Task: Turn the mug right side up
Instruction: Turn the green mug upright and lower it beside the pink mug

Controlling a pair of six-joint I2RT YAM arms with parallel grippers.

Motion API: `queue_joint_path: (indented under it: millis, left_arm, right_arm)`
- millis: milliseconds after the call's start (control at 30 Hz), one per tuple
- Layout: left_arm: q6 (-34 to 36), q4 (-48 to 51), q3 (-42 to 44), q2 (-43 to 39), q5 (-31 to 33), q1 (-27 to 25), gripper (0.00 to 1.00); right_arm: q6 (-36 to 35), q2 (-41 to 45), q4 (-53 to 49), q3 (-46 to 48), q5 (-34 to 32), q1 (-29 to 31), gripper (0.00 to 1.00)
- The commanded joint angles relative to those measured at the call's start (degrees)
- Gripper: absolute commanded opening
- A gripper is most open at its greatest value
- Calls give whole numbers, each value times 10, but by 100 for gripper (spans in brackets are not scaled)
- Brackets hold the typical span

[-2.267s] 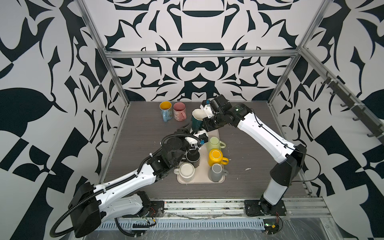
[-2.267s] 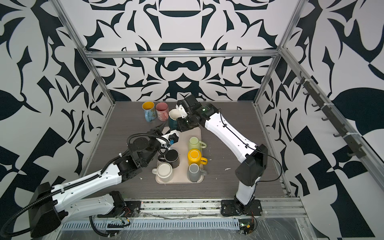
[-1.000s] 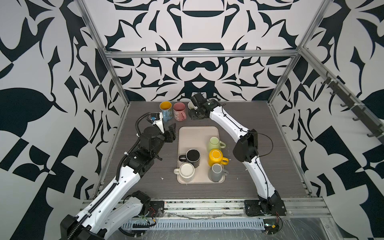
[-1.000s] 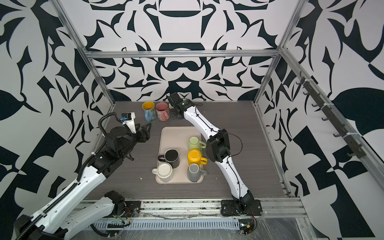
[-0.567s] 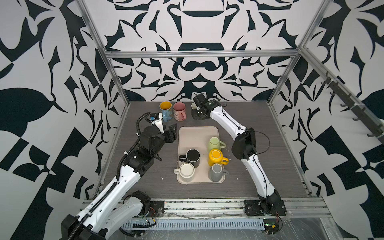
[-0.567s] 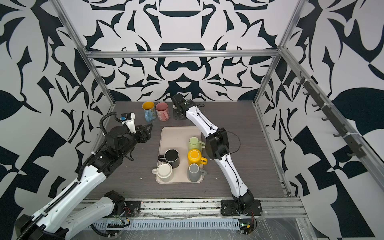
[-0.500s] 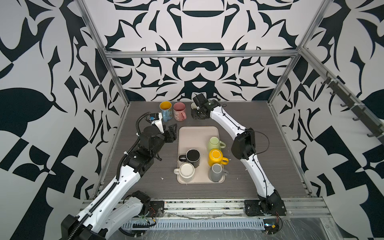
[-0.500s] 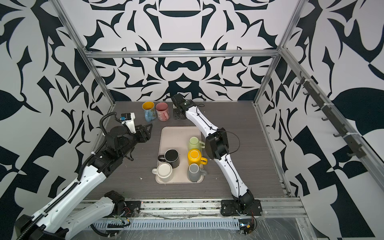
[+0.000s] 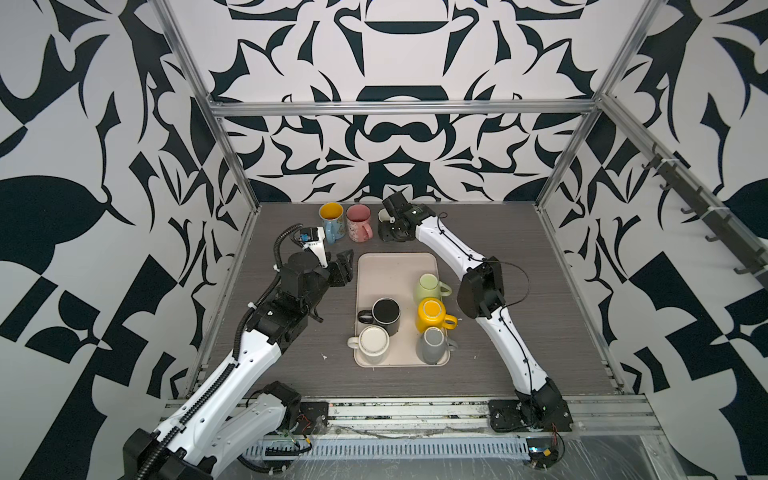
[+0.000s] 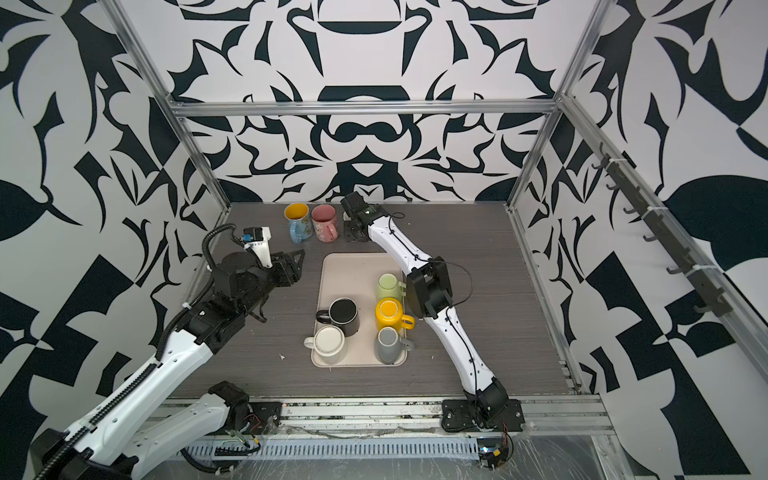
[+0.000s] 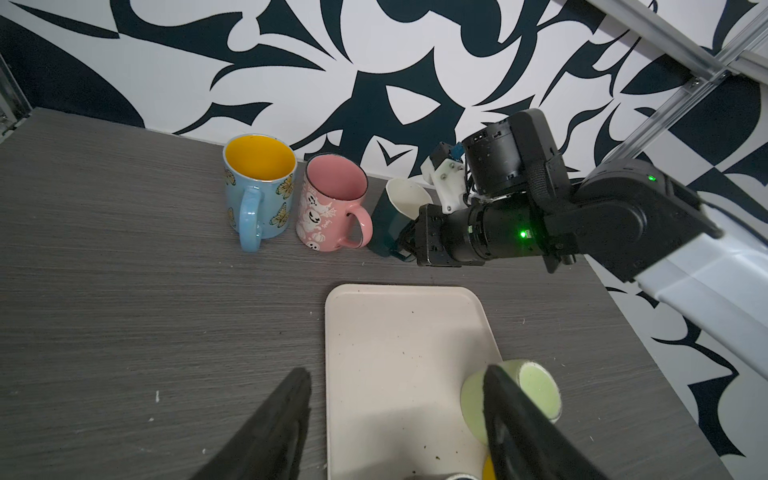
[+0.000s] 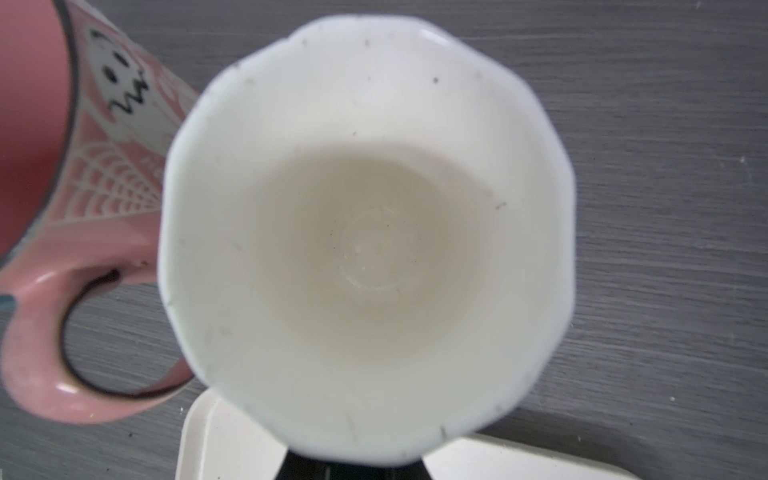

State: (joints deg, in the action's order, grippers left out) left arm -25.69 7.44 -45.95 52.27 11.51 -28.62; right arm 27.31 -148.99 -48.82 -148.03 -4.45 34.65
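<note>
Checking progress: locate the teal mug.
In a top view, the teal mug is at the table's back, right of the pink mug, gripped by the right gripper.

Glossy teal mug, matt wood-grain tabletop, smooth beige plastic tray

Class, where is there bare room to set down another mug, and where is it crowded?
Bare: the tray beyond the black mug and light green mug; the table at its far right corner. Crowded: its near half; the back row, blue butterfly mug to the teal mug in the right gripper.
</note>
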Motion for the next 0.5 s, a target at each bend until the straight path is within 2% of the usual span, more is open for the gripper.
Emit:
queue_joint_path:
  millis: [0,233,467]
  left_arm:
    - [-2,13,-14,1,-7,2,69]
    - [0,13,-11,-1,-6,3,69]
    - [5,17,-9,-2,-4,4,69]
  right_arm:
    - [11,29,55,-44,-6,3,3]
    - [15,21,61,-49,1,2,12]
    - [19,14,66,-50,9,2,17]
